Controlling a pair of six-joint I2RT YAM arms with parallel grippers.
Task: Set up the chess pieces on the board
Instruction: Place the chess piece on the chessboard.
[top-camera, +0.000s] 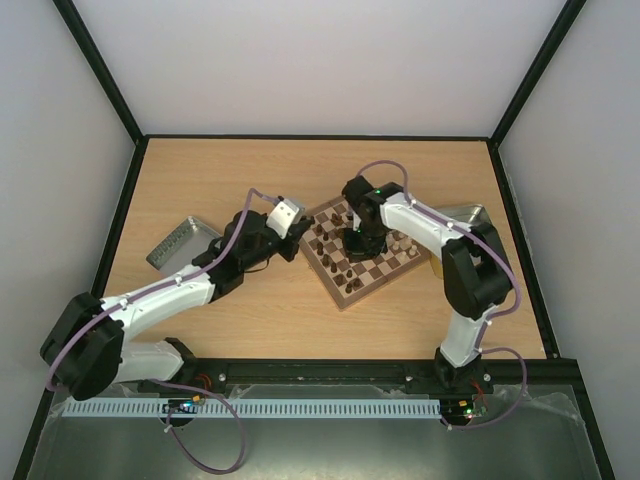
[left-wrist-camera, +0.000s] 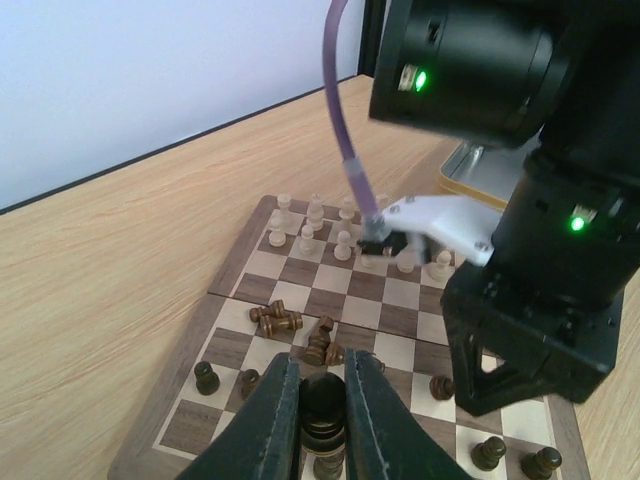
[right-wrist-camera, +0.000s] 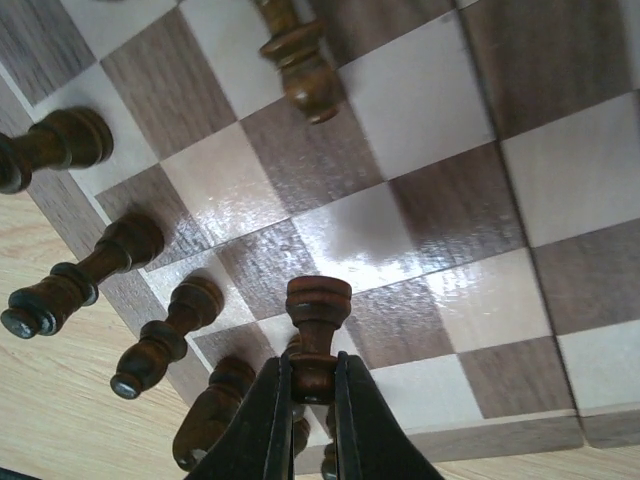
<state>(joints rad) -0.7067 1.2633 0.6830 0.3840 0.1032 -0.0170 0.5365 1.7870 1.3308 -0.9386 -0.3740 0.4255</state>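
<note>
The board (top-camera: 352, 288) lay turned corner-on, right of the tabletop's (top-camera: 300, 175) middle. A grey tin (top-camera: 183, 243) sat well off to its left. A gold-rimmed tin (top-camera: 465, 214) sat just past its right corner, partly hidden behind the right arm (top-camera: 440, 235).

The left jaws hung over the board's left corner, closed on a dark piece (left-wrist-camera: 322, 405). The right jaws, above the middle squares, pinched a dark rook (right-wrist-camera: 316, 325) by one end.

In the left wrist view the right arm's black bulk filled the right side and covered the squares there, and its purple cable (left-wrist-camera: 350, 130) crossed in front of the cream pieces (left-wrist-camera: 312, 222) standing in rows at the far edge. Toppled dark pieces (left-wrist-camera: 300, 335) lay heaped mid-board, just ahead of the left jaws. Standing dark pieces (left-wrist-camera: 207, 378) lined the near rows.

The frame edge cut off the lower part of the left jaws' piece, so its kind could not be told. From above, the pieces were too small to sort.

Bare wood stretched under the left arm between the board and the grey tin, and from the board's near corner to the tabletop's near edge.
</note>
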